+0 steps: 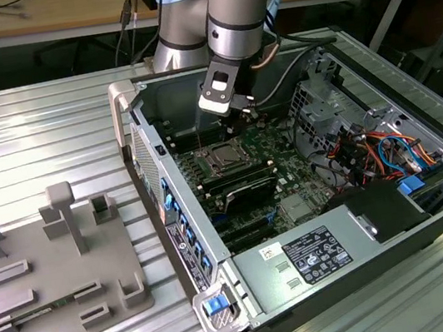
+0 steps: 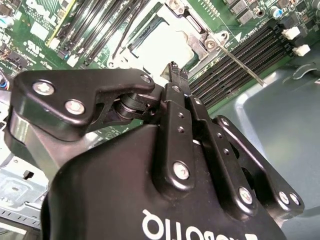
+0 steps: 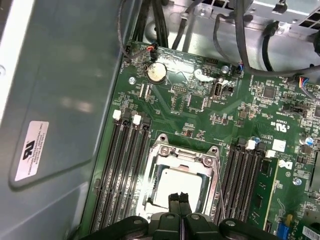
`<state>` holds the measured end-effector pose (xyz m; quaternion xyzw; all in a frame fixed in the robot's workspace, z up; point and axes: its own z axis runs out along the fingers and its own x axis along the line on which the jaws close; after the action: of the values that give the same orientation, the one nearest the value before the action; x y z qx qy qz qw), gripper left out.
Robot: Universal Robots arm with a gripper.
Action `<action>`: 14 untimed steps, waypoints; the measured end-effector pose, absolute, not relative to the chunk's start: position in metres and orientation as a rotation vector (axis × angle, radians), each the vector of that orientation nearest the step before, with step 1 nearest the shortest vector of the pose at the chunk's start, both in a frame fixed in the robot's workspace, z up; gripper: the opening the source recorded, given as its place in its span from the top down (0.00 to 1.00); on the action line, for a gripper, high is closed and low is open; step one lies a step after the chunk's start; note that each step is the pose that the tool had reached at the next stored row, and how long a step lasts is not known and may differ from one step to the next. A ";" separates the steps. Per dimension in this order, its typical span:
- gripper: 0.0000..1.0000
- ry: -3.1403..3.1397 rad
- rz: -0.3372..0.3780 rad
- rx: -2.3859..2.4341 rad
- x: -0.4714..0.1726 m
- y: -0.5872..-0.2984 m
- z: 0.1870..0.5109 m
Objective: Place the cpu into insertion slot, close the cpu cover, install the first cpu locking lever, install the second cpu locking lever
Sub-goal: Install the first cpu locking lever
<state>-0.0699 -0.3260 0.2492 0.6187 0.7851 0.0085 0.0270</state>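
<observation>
The cpu [image 3: 176,184] lies with its dull silver top up in the insertion slot [image 1: 225,159] on the green board. The cpu cover [image 3: 182,152], a silver frame, lies flat around it. A thin wire locking lever [image 2: 240,62] sticks out at an angle from one socket corner. In the first wrist view that lever [image 3: 218,187] runs along the socket's side. My gripper [image 3: 179,199] hangs just above the edge of the cpu, with its black fingers [image 2: 175,75] shut together and nothing between them. In the exterior view the gripper [image 1: 244,113] is inside the open computer case, above the socket.
Long black memory slots [image 3: 125,165] flank the socket on both sides. A grey power-supply box [image 1: 304,258] and bundled cables [image 1: 371,151] fill the case's near and right parts. The case wall [image 3: 60,100] rises close by. A grey fixture plate [image 1: 54,277] lies at the exterior view's left.
</observation>
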 end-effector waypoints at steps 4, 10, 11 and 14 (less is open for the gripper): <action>0.89 2.431 0.027 1.904 -0.070 -0.326 0.259; 0.89 2.601 0.034 1.667 -0.070 -0.326 0.259; 0.89 2.613 0.035 1.648 -0.070 -0.326 0.259; 0.89 2.658 0.037 1.577 -0.070 -0.326 0.259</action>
<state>-0.0699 -0.3260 0.2592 0.5100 0.8597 0.0119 0.0257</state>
